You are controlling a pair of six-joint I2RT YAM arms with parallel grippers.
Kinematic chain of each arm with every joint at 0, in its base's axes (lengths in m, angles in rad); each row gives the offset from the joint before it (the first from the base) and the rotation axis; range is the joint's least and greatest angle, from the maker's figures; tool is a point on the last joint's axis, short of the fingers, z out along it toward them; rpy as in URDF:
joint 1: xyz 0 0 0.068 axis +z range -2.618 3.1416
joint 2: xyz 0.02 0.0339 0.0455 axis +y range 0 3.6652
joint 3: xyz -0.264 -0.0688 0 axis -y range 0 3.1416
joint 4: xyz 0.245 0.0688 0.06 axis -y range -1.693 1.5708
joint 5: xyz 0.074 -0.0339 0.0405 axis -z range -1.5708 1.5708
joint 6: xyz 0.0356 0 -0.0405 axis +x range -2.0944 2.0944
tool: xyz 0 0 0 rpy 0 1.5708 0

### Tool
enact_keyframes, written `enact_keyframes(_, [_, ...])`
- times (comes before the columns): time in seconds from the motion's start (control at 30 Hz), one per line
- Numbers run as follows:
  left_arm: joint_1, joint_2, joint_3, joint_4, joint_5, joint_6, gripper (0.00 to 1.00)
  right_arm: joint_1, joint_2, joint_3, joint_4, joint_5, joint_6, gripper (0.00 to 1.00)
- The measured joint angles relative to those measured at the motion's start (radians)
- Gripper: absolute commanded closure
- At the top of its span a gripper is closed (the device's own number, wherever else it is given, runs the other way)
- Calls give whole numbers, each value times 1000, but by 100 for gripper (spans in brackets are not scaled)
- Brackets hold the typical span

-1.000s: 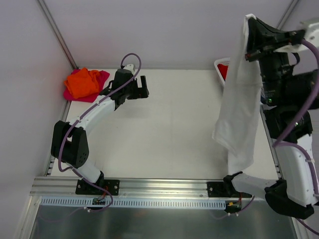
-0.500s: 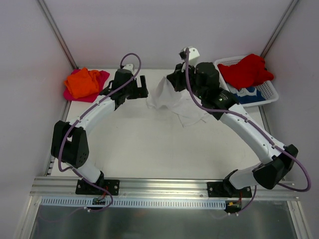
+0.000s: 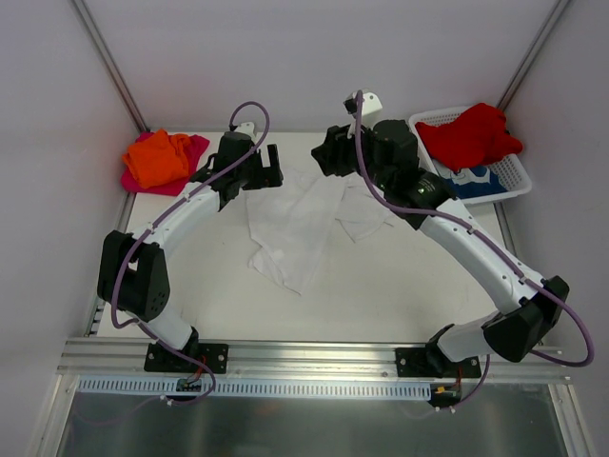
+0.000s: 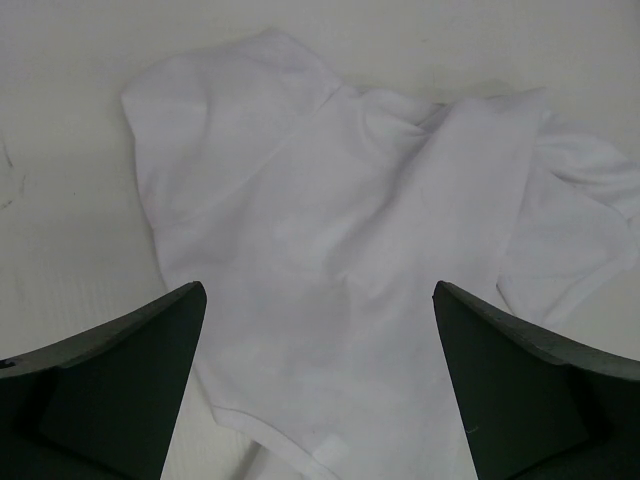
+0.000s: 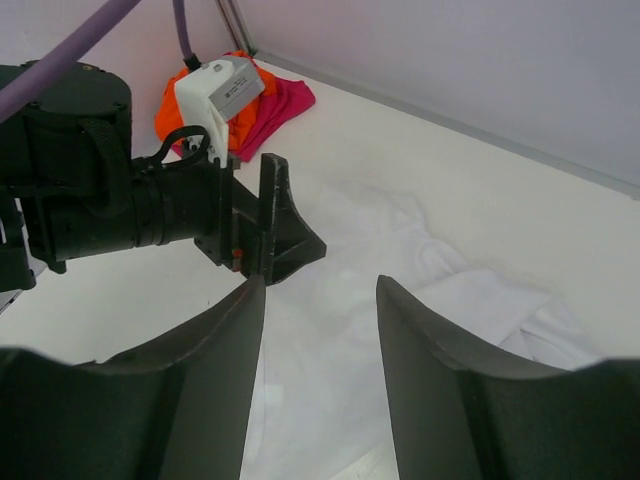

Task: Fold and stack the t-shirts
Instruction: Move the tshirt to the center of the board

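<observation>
A crumpled white t-shirt lies loose on the table's middle, one sleeve toward the right. My left gripper hovers open over its back left part; in the left wrist view the white t-shirt fills the space below the wide-apart left gripper. My right gripper hangs open high above the shirt's back edge, nothing between its fingers. The right wrist view shows the white t-shirt under the right gripper, facing the left gripper.
An orange t-shirt lies on a magenta-pink one at the back left corner. A white mesh basket at the back right holds a red t-shirt over a blue-and-white one.
My right arm swung down from high on the right to the back middle and opened. The white t-shirt, which hung from it, dropped and spread on the table. The left arm stayed still.
</observation>
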Motion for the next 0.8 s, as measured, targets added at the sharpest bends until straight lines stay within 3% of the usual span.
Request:
enact_keyframes(0.4, [0, 26, -39, 6, 0, -7, 1, -25, 3, -58, -6, 39, 26, 50])
enact_keyframes(0.8, [0, 50, -246, -2, -47, -149, 2, -43, 75, -201, -73, 44, 91, 51])
